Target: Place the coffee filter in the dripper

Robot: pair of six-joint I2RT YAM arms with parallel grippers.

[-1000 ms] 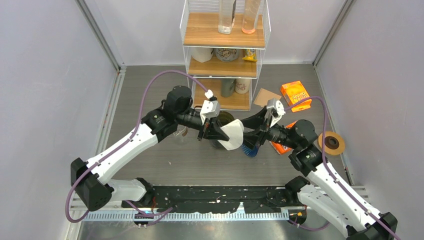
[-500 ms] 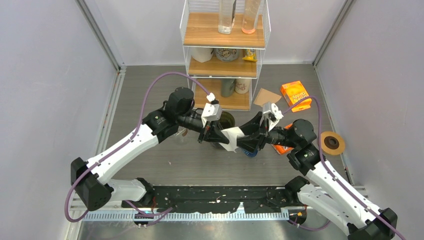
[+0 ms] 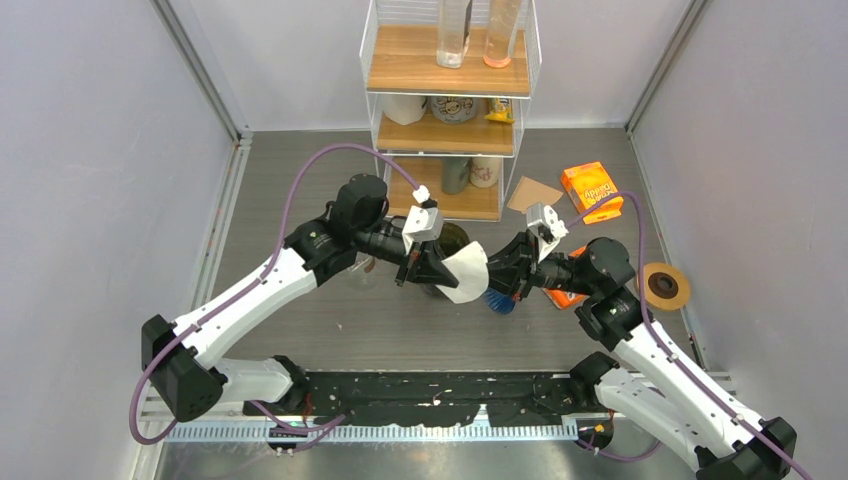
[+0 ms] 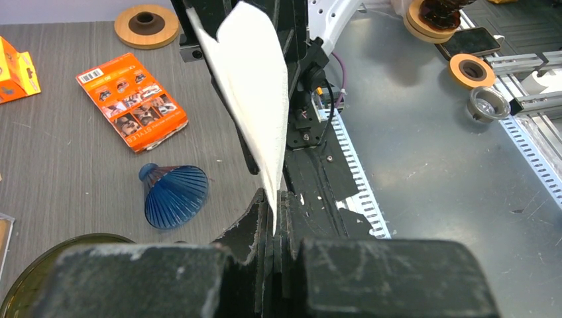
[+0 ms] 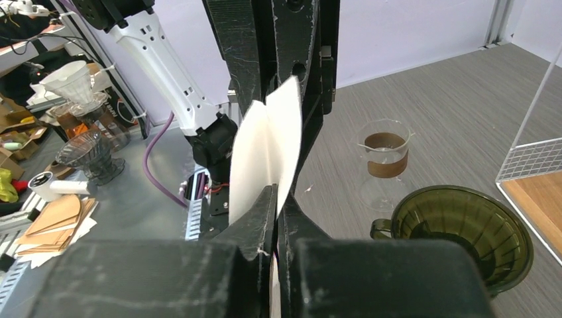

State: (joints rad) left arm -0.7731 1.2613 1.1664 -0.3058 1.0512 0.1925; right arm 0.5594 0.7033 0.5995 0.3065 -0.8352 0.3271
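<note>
Two steps remain, by my judgement: spreading the folded coffee filter (image 3: 465, 272) into a cone and seating it in a dripper. The pick-up is done; the filter hangs in the air between the arms, clear of the table (image 3: 400, 330) and inside nothing.

Nearest, the blue ribbed dripper (image 4: 173, 195) lies tipped over on the table, empty, close under the right gripper (image 3: 503, 272). That gripper is pinched tight on one edge of the white paper; in its wrist view the two layers part a little above its fingers (image 5: 262, 209), so it may have only one layer, though I cannot tell for sure. The left gripper (image 4: 273, 212) has its jaws pressed together on the opposite edge, and the sheet rises from them as a thin upright fin.

Beyond the filter, the dark green dripper (image 5: 464, 232) stands upright and empty, with the glass server (image 5: 386, 156) just beside it; which of the two drippers is meant I cannot tell. Farthest back stands the shelf (image 3: 447, 60).
</note>
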